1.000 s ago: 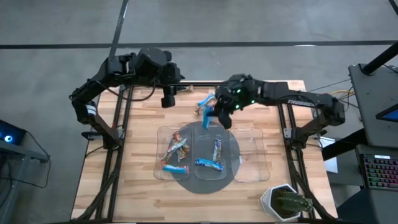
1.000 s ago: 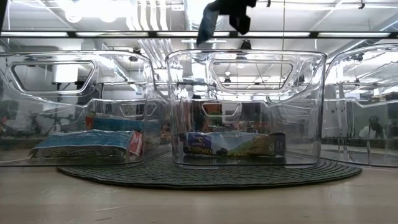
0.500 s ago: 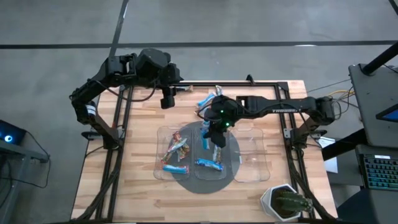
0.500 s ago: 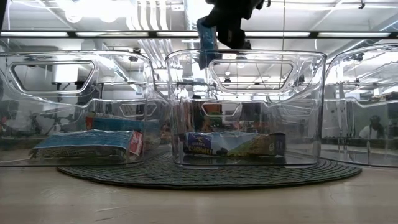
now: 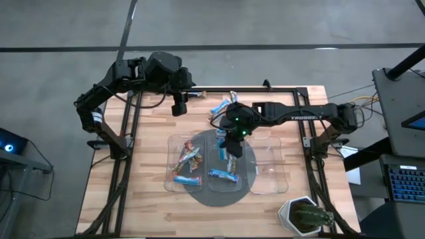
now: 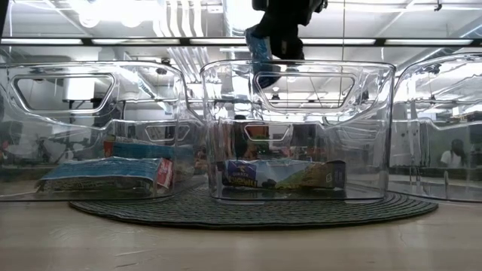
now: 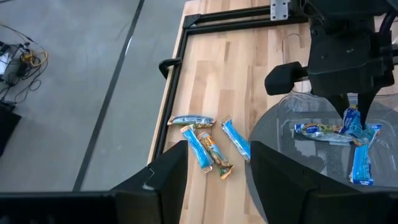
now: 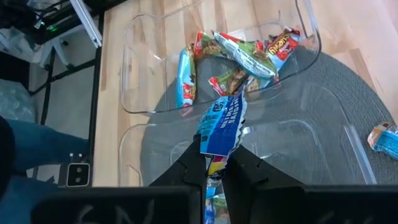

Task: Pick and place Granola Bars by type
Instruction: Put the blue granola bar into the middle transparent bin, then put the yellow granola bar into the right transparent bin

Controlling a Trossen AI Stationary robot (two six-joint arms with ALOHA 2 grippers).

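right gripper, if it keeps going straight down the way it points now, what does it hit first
Probably the middle clear tray. The right gripper, shut on a blue bar, points down over it, so the bar would likely meet the tray floor or the blue bars lying there; exact depth is unclear.

1. The right gripper (image 5: 230, 141), closed on a blue granola bar (image 8: 222, 124), is now over the middle clear tray (image 5: 214, 182); a second ago it hung at about 12 o'clock of that tray, beside the loose bars (image 5: 222, 106).
2. In the low view the blue granola bar now hangs lower, nearer the tray's rim, than a second ago.
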